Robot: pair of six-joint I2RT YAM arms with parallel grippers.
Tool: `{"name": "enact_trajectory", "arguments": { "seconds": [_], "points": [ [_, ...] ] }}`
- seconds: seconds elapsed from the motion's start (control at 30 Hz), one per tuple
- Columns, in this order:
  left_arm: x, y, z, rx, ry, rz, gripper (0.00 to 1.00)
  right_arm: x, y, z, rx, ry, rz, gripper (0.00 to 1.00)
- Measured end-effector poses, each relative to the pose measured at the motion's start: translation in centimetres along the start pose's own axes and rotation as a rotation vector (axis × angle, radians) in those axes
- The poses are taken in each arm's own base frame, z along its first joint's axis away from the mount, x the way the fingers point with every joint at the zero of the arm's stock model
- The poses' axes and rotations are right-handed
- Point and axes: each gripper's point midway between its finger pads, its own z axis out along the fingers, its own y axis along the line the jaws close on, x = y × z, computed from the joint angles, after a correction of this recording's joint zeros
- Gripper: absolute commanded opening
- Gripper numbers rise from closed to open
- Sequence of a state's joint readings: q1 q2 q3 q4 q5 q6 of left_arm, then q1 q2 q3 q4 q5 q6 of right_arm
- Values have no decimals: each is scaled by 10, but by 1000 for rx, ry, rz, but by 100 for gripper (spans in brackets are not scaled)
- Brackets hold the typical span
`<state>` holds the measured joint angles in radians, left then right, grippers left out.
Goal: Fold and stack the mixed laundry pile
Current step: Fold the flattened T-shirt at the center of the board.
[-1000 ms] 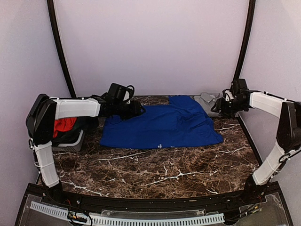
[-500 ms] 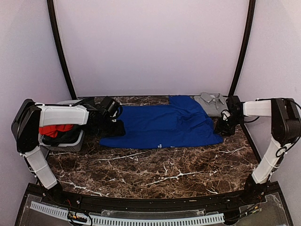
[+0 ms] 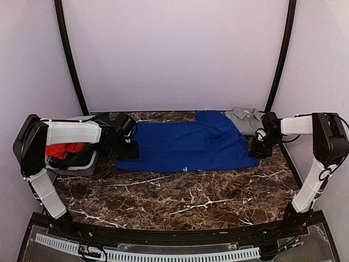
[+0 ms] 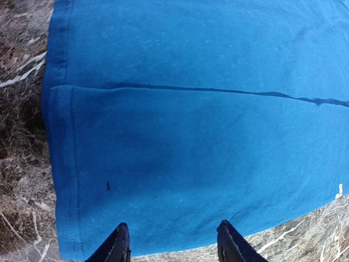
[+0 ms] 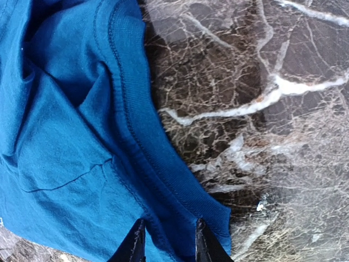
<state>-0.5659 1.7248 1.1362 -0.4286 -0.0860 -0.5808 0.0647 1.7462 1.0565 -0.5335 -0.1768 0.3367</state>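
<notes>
T-shirt (image 3: 188,146) lay spread flat across the far half of the desk (image 3: 180,202), long side running left to right. Grey shirt (image 3: 246,114) lay at the far right corner, just beside the T-shirt's far right end and apparently touching it. Red garment (image 3: 65,149) sat in the basket (image 3: 82,165) at the left.

Left arm (image 3: 71,132) was low at the T-shirt's left end. Its jaws stood apart, tips at the near edge beside the left hem (image 4: 59,164), with nothing pinched. Right arm (image 3: 297,125) was at the near right corner. Its jaws were close together with the corner hem (image 5: 163,180) running between the tips. Whether they had already bitten the cloth could not be told.

Risks, as judged:
1. Uneven grip. With one end taken and the other loose, a lift would drag the T-shirt askew and slant the fold.
2. Right tips sat at the very corner. So thin a bite could slip out under the cloth's weight.
3. A fold line (image 4: 218,90) crossed the left end, suggesting doubled cloth. If the left jaws took only the top layer, that end would open out.
4. The right end was wrinkled, and folding over it would trap the bunching.
5. Moving the right end could drag the grey shirt along.
</notes>
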Motion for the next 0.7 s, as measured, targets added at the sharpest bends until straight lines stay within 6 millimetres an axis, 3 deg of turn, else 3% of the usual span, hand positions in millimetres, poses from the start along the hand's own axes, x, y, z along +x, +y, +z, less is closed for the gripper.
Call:
{"name": "enact_trajectory", "arguments": {
  "seconds": [0.17,0.43,0.63,0.7],
  "points": [
    [1,14,1,-29,17,-20,55,1,2,0,-13,7,-9,1],
    [14,45,0,-86,64,-62,55,6,2,-4,-10,20,1,0],
    [14,51,-20,-78,40,-74,52,11,-2,-43,27,-56,13,0],
    [12,49,-24,-64,33,-70,51,10,-3,-46,34,-66,16,0]
  ]
}}
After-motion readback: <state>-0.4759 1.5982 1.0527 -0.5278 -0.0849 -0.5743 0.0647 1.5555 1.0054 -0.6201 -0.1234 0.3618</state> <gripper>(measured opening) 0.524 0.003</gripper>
